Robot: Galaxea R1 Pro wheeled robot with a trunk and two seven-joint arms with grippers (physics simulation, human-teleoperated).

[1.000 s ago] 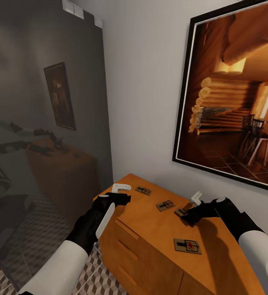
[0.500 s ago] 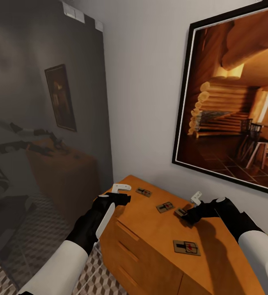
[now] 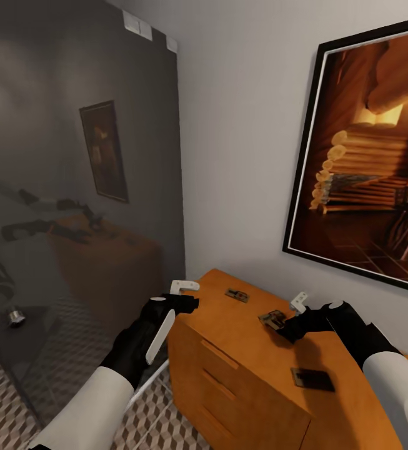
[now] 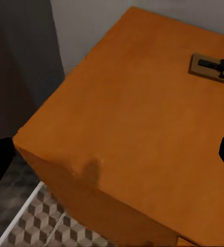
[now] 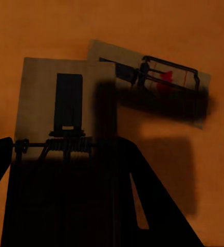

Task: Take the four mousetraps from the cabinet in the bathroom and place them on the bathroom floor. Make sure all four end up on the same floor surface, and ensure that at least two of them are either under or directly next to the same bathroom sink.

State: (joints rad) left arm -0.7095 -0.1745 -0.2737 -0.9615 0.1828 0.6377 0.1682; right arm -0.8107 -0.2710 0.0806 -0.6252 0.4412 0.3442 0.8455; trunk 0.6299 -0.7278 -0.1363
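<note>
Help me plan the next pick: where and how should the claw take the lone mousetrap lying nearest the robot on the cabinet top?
Come straight down from above and pinch across its two long edges. The mousetrap lies flat on the cabinet top, a thin slab with nothing right beside it, so only its edges offer purchase. Its metal parts are too dark to make out here.

Three views, all over cabinet (image 3: 241,350)

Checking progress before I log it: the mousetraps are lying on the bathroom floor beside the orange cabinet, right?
Not quite. Three mousetraps lie on the flat top of the orange cabinet and the fourth is held above it in the right tool, not on the bathroom floor. The head view shows three spots with traps there, one by the right tool.
</note>
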